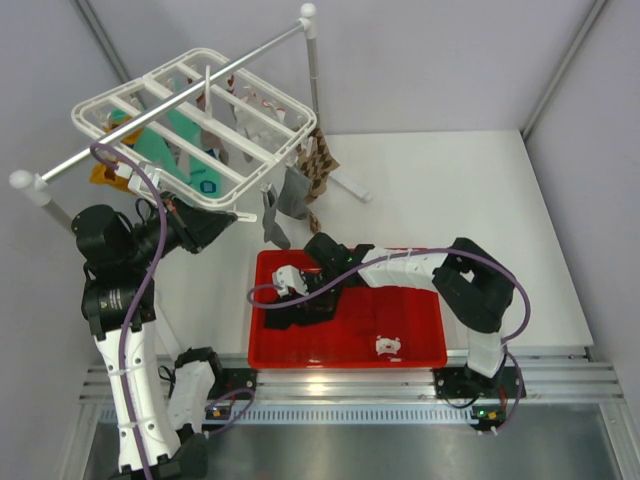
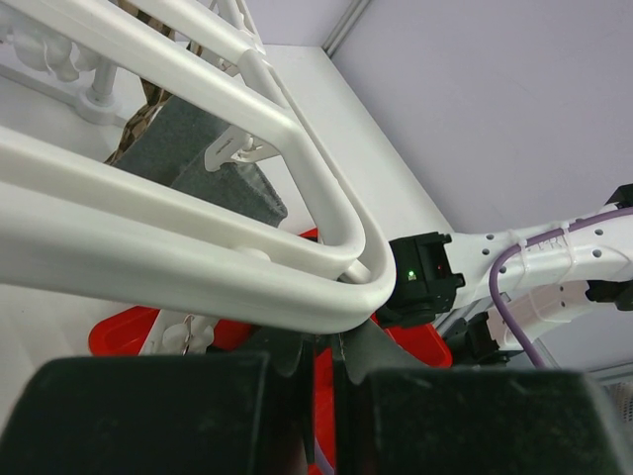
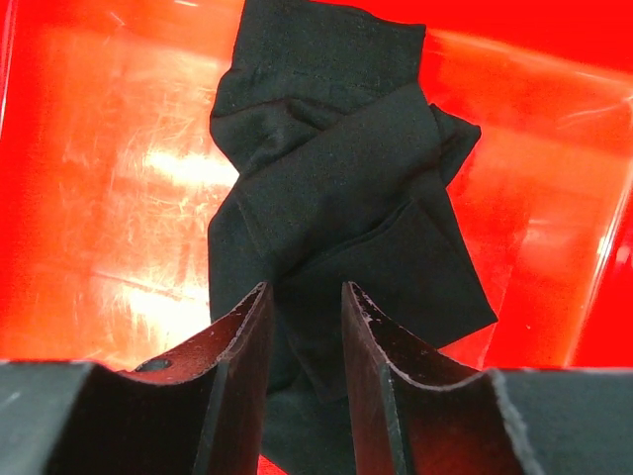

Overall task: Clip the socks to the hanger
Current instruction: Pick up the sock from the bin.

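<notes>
Blk sock (image 3: 346, 198) crumpled in red bin (image 3: 99, 178); wht slatted hanger (image 2: 198, 252) hung, far-left.

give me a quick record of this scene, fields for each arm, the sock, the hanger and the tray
left gripper: shut, at a corner of the hanger; hold unclear
right gripper: low in the red tray, jaws narrowly apart with sock fabric between them; grip unclear
black sock: crumpled on the tray floor, not clipped
hanger: hung on the metal rail, with a teal sock and a grey sock on it
tray extras: small white object
</notes>
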Robot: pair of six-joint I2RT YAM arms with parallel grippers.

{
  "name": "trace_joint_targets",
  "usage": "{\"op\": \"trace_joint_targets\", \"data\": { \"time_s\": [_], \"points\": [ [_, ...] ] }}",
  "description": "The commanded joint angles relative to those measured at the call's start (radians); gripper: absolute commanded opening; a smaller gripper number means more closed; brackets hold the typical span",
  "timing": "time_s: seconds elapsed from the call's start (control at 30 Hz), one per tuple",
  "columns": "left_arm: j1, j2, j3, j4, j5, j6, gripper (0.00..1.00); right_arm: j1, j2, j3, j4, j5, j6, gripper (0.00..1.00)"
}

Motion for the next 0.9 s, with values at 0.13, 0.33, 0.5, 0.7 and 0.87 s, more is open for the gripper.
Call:
{"op": "trace_joint_targets", "data": {
  "time_s": [0.13,0.33,0.5,0.7,0.87],
  "points": [
    [-0.012,0.011,-0.024,-0.139,0.088,-0.001,0.00,0.017,-0.003,-0.004,0.016,-0.010,-0.048,0.21],
    [-0.012,0.014,-0.021,-0.139,0.088,-0.001,0.00,0.015,-0.019,-0.002,0.028,-0.007,-0.034,0.00],
    [-0.010,0.014,-0.019,-0.138,0.088,-0.001,0.00,0.009,-0.075,0.007,0.011,-0.015,-0.013,0.00],
    [-0.012,0.015,-0.016,-0.135,0.088,-0.007,0.00,0.000,-0.172,0.025,-0.022,-0.041,0.042,0.00],
    [-0.012,0.011,-0.013,-0.132,0.086,-0.011,0.00,-0.002,-0.233,0.037,-0.044,-0.047,0.076,0.00]
  ]
}}
